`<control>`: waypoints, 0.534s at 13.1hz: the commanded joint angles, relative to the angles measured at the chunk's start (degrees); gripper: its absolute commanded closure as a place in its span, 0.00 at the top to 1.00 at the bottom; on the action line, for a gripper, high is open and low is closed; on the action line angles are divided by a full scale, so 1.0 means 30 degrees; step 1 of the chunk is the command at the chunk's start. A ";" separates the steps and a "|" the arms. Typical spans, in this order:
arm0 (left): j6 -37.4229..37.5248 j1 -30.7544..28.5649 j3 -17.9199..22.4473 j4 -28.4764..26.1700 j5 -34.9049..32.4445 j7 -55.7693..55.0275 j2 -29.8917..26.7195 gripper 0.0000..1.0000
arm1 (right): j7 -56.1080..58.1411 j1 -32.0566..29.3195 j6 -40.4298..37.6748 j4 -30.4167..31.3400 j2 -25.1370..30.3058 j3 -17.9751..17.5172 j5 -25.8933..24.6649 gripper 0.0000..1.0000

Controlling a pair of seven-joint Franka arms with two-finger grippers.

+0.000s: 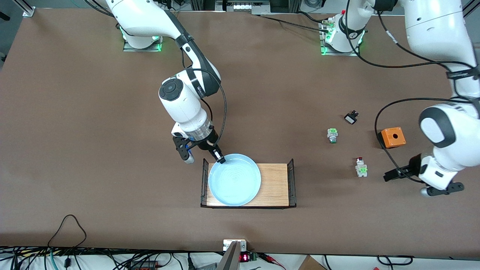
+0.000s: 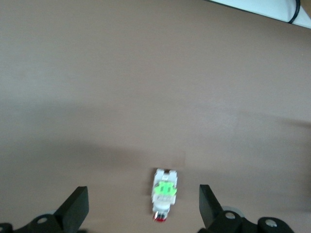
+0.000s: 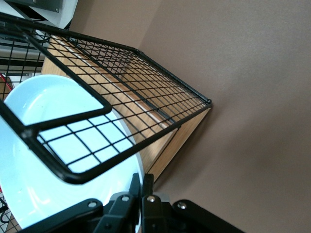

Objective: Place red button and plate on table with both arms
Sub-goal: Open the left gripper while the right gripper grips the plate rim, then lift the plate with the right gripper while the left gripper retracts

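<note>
The pale blue plate (image 1: 234,180) lies on a light-wood rack (image 1: 275,183) near the middle of the brown table (image 1: 93,112). My right gripper (image 1: 221,159) is shut on the plate's rim at the edge farthest from the front camera; the right wrist view shows the fingers (image 3: 141,182) pinching the plate (image 3: 48,99) beside the rack's wire end. The red button (image 1: 361,167) lies on the table toward the left arm's end. My left gripper (image 1: 389,175) is open and empty just beside it. In the left wrist view the button (image 2: 164,194) lies between the open gripper's (image 2: 143,208) fingers.
A green-and-silver switch (image 1: 332,135), a small black-and-white switch (image 1: 351,118) and an orange box (image 1: 392,137) lie farther from the front camera than the red button. The rack has black wire ends (image 3: 146,82). A loose cable (image 1: 67,225) lies near the front edge.
</note>
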State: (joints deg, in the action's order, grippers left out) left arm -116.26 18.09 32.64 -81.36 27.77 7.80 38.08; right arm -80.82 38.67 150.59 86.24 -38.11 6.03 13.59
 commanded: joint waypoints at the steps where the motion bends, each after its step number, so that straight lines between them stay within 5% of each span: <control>1: 0.2943 -0.1661 -0.1497 0.2561 -0.1983 -0.1163 -0.0413 1.00 | 0.0162 0.0116 0.0196 -0.0330 -0.0040 0.0010 0.0508 0.00; 7: 0.4942 -0.5673 -0.7852 0.2744 -0.6731 -0.2395 -0.3487 1.00 | 0.0074 0.0205 -0.0737 -0.0330 0.1510 -0.0078 0.1358 0.00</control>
State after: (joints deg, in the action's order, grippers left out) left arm -103.69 5.75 15.74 -72.84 11.93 1.85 31.27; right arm -80.82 39.31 150.30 85.15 -36.20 5.95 15.96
